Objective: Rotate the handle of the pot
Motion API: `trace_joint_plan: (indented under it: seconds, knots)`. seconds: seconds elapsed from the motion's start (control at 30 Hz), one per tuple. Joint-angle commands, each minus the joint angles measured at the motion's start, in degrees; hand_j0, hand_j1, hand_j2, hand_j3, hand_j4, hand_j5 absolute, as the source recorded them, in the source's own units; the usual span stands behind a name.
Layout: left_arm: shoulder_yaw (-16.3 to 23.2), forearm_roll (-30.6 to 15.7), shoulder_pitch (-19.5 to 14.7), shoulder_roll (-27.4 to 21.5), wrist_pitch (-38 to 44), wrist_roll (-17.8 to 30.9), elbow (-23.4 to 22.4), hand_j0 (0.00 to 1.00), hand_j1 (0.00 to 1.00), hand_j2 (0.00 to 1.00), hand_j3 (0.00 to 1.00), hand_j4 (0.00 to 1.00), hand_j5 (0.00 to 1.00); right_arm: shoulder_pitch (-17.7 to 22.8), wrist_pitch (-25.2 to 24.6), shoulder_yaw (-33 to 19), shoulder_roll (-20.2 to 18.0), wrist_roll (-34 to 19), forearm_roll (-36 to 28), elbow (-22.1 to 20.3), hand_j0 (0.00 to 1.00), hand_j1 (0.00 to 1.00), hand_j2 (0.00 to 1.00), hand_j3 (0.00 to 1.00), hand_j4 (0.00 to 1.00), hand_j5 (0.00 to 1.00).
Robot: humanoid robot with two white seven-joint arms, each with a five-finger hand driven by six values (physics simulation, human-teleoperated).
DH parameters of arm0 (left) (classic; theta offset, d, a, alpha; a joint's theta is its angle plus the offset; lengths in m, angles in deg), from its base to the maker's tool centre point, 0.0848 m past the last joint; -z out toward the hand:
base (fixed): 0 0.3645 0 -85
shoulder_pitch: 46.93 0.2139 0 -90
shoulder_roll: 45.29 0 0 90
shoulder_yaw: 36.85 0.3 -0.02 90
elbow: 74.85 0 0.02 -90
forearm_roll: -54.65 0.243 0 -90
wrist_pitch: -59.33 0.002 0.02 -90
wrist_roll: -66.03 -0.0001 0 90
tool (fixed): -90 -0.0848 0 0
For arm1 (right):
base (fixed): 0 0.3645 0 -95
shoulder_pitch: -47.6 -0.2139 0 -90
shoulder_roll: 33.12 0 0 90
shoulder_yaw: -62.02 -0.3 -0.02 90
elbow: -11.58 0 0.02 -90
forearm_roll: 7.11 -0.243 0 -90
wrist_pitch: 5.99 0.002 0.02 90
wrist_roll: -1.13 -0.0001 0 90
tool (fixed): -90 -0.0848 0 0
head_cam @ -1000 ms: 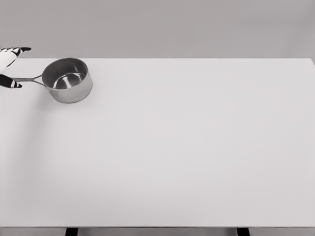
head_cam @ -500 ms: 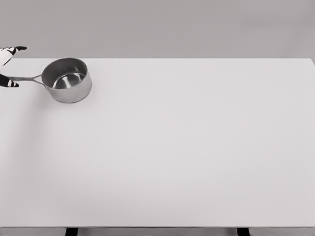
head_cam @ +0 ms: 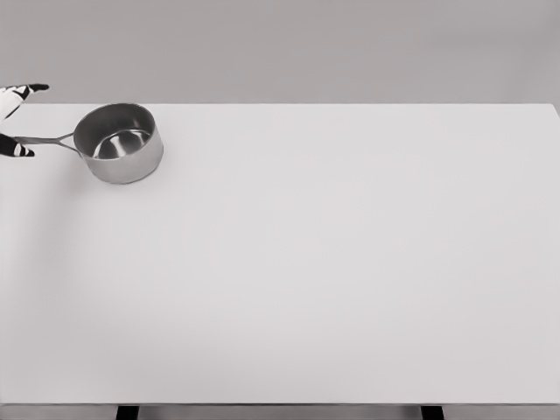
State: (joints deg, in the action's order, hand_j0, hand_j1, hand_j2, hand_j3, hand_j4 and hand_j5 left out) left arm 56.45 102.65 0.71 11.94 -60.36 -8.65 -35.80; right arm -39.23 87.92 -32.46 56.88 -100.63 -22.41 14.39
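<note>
Head view, near to far. Bench point(head_cam: 332, 280): white top fills most of the frame; two dark legs show under its near edge.

Pot point(head_cam: 118, 142): steel saucepan, upright on the bench near the far left corner, about 10 o'clock from bench centre. Open mouth up, shiny inside wall visible.

Handle point(head_cam: 48, 139): thin metal bar, long axis nearly level across the picture, pointing to 9 o'clock from the pot body, its outer end slightly higher than the joint. It runs out to the left frame edge.

Left hand point(head_cam: 13, 118): only black-tipped white fingers show at the left edge. One fingertip lies at the handle's outer end, at or just below it; another sits higher, at the bench's far edge, well apart from the first. Fingers spread wide; cannot tell whether they press the handle.

Versus half a second ago: pot, handle direction and fingers unchanged. Versus one second ago: pot a trace further left, fingers a little more out of frame.
</note>
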Motion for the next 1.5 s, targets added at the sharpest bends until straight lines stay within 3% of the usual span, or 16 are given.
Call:
trace_joint_plan:
  seconds: [0.0,0.17,0.47,0.57,0.63,0.7,0.8,0.87,0.97,1.1,1.17,1.47]
  knots:
    - [-0.2,-0.5,0.0,-0.3,-1.3,0.0,0.2,1.0,1.0,1.0,1.0,1.0,1.0,0.0,0.0,0.0,0.0,0.0,0.0,0.0,1.0,1.0,1.0,1.0,1.0,1.0]
    - [-0.5,-2.0,0.2,-0.4,-5.3,0.0,1.0,1.0,1.0,1.0,1.0,1.0,1.0,0.0,0.0,0.0,0.0,0.0,0.0,0.0,1.0,1.0,1.0,1.0,1.0,1.0]
    - [-0.5,-6.1,2.5,-1.4,-5.3,0.0,2.2,1.0,1.0,1.0,1.0,1.0,1.0,0.0,0.0,0.0,0.0,0.0,0.0,0.0,1.0,1.0,1.0,1.0,1.0,1.0]
    - [-0.6,-11.9,6.7,-4.0,-5.3,0.0,9.8,1.0,1.0,1.0,1.0,1.0,1.0,0.0,0.0,0.0,0.0,0.0,0.0,0.0,1.0,1.0,1.0,1.0,1.0,1.0]
    - [-1.2,-18.5,11.7,-6.2,-5.3,0.0,18.2,1.0,1.0,1.0,1.0,1.0,1.0,0.0,0.0,0.0,0.0,0.0,0.0,0.0,1.0,1.0,1.0,1.0,1.0,1.0]
    - [-4.3,-21.5,15.6,-6.5,-5.3,0.0,24.6,1.0,1.0,1.0,1.0,1.0,1.0,0.0,0.0,0.0,0.0,0.0,0.0,0.0,1.0,1.0,1.0,1.0,1.0,1.0]
    - [-13.1,-23.4,20.5,-6.1,-5.3,0.0,31.5,1.0,1.0,1.0,1.0,1.0,1.0,0.0,0.0,0.0,0.0,0.0,0.0,0.0,1.0,1.0,1.0,1.0,1.0,1.0]
    - [-13.2,-26.1,21.8,-6.1,-5.3,0.0,33.5,1.0,1.0,1.0,1.0,1.0,1.0,0.0,0.0,0.0,0.0,0.0,0.0,0.0,1.0,1.0,1.0,1.0,1.0,1.0]
    - [-13.0,-27.9,27.0,-5.9,-5.3,0.1,40.5,1.0,1.0,1.0,1.0,1.0,1.0,0.0,0.0,0.0,0.0,0.0,0.0,0.0,1.0,1.0,1.0,1.0,1.0,1.0]
    - [-13.0,-27.5,37.6,-4.4,-5.3,0.8,54.9,1.0,1.0,1.0,1.0,1.0,1.0,0.0,0.0,0.0,0.0,0.0,0.0,0.0,1.0,1.0,1.0,1.0,1.0,1.0]
    - [-11.8,-26.4,41.0,-3.5,-5.3,0.8,56.0,1.0,1.0,1.0,1.0,1.0,1.0,0.0,0.0,0.0,0.0,0.0,0.0,0.0,1.0,1.0,1.0,1.0,1.0,1.0]
    - [-11.9,-26.4,41.4,-3.2,-5.3,2.1,57.2,1.0,1.0,1.0,1.0,1.0,1.0,0.0,0.0,0.0,0.0,0.0,0.0,0.0,1.0,1.0,1.0,1.0,1.0,1.0]
